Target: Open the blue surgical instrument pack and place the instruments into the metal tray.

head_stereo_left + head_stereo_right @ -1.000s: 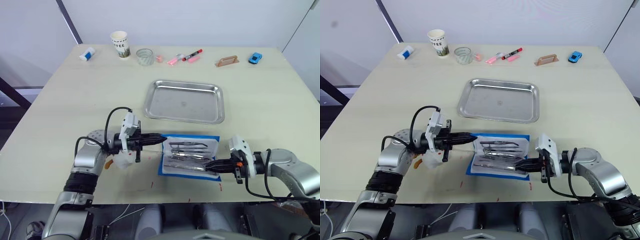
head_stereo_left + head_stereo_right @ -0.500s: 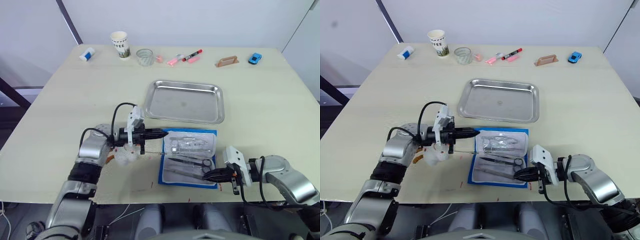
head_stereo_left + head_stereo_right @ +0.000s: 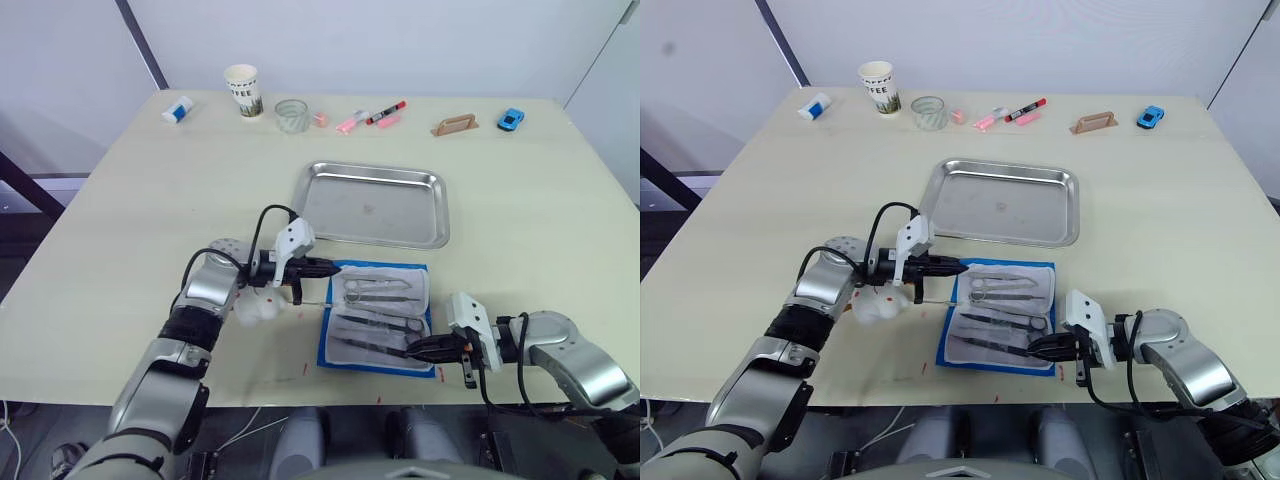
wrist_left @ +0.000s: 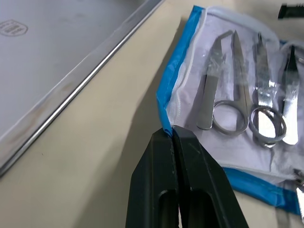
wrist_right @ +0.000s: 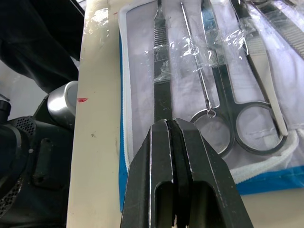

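Note:
The blue surgical instrument pack lies open near the table's front edge, its pale lining up. Several silvery instruments lie side by side on the lining, under clear film. The metal tray stands just beyond the pack, with nothing in it. My left gripper is shut at the pack's far left corner, and its fingertips pinch the blue edge. My right gripper reaches in from the pack's near right and is shut on the end of a flat tweezer-like instrument.
Along the far edge stand a paper cup, a small glass, a white bottle, pink and red markers, a brown handle and a blue toy car. A small white toy lies by my left wrist.
My left gripper has moved right and away from me with the pack's corner. My right gripper has come down a little. The pack has turned and lies spread open.

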Available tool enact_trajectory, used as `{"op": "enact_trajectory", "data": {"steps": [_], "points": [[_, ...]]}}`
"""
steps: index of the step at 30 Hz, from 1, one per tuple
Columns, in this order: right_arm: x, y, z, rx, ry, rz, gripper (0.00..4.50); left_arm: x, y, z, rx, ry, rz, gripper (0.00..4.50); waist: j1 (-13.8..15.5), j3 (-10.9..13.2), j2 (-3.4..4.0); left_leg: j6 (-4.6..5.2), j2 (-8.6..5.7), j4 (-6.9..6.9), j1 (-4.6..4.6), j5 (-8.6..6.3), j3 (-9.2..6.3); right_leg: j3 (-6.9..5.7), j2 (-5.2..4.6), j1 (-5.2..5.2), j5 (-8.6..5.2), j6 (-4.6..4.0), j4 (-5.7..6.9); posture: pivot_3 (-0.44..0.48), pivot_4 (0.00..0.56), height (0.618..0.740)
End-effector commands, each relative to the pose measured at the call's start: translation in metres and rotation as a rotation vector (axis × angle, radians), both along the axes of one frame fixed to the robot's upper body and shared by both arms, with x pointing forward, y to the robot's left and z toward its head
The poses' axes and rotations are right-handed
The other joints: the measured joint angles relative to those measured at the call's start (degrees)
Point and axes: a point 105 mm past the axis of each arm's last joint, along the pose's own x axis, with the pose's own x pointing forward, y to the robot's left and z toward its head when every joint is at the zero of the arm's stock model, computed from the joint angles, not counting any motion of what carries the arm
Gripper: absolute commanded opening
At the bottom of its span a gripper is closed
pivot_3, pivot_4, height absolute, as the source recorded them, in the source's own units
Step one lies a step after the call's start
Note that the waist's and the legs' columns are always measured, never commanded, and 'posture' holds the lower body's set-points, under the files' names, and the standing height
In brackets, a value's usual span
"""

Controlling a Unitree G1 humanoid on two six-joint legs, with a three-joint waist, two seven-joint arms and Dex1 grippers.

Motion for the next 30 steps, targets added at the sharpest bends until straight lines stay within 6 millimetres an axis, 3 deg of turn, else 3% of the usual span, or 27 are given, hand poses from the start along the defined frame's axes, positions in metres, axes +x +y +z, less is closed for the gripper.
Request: {"op": "enact_trajectory", "data": {"steps": [1,11,12,13,20,22,23,24,30], "points": [[0.000,0.000,-0.005,-0.008,0.000,-0.022,0.01,-0.001,0.002,-0.018,0.079,-0.002,0.007,0.00,0.05,0.00,0.00,0.00,0.00,-0.01,0.10,0.00,0.00,0.00,0.00,0.10,0.00,0.00,-0.01,0.000,0.150,0.740],[0.003,0.003,0.005,0.051,0.004,-0.041,0.01,-0.006,0.003,-0.009,0.001,-0.004,-0.010,0.00,-0.07,0.01,0.01,0.00,0.00,-0.07,0.31,-0.01,0.01,0.01,0.00,0.32,-0.01,-0.01,-0.04,0.000,0.150,0.740],[0.004,0.003,0.007,0.057,0.002,-0.041,0.65,-0.006,0.003,-0.008,-0.006,0.002,-0.010,0.00,-0.10,0.01,0.01,0.01,0.00,-0.07,0.31,-0.01,0.01,0.01,0.00,0.32,-0.01,-0.01,-0.04,0.000,0.150,0.740],[0.004,0.002,0.009,0.061,-0.005,-0.040,0.91,-0.006,0.004,-0.007,-0.013,0.002,-0.006,0.00,-0.12,0.01,0.01,0.00,0.00,-0.08,0.31,-0.01,0.01,0.02,0.00,0.31,-0.01,-0.01,-0.04,0.000,0.150,0.740],[0.004,-0.001,0.026,0.090,-0.052,-0.028,4.45,-0.013,0.015,0.009,-0.086,-0.023,0.010,3.41,-0.14,0.04,0.04,0.01,0.01,-0.11,0.30,-0.01,0.01,0.03,0.01,0.27,-0.02,-0.01,-0.04,0.000,0.150,0.740],[0.000,-0.003,0.032,0.099,-0.058,-0.022,4.50,-0.019,0.027,0.018,-0.117,-0.040,0.025,3.71,-0.25,0.06,0.05,0.01,0.01,-0.11,0.28,-0.01,0.02,0.03,0.00,0.27,-0.02,-0.01,-0.04,0.000,0.150,0.740],[-0.002,-0.003,0.034,0.102,-0.059,-0.021,4.50,-0.022,0.032,0.023,-0.142,-0.041,0.028,4.30,-0.32,0.06,0.05,0.01,0.02,-0.15,0.28,-0.01,0.06,0.08,-0.01,0.24,-0.02,-0.01,-0.06,0.000,0.150,0.740],[-0.003,-0.004,0.035,0.105,-0.059,-0.022,4.50,-0.024,0.035,0.027,-0.164,-0.046,0.037,4.42,-0.43,0.09,0.05,0.01,0.02,-0.17,0.27,-0.01,0.06,0.08,-0.01,0.22,-0.02,-0.01,-0.06,0.000,0.150,0.740],[-0.008,-0.007,0.035,0.114,-0.035,-0.023,4.50,-0.035,0.046,0.039,-0.238,-0.056,0.031,4.42,-0.12,0.12,0.07,0.01,0.03,-0.18,0.27,-0.02,0.10,0.08,-0.03,0.19,-0.02,-0.01,-0.06,0.000,0.150,0.740]]}}
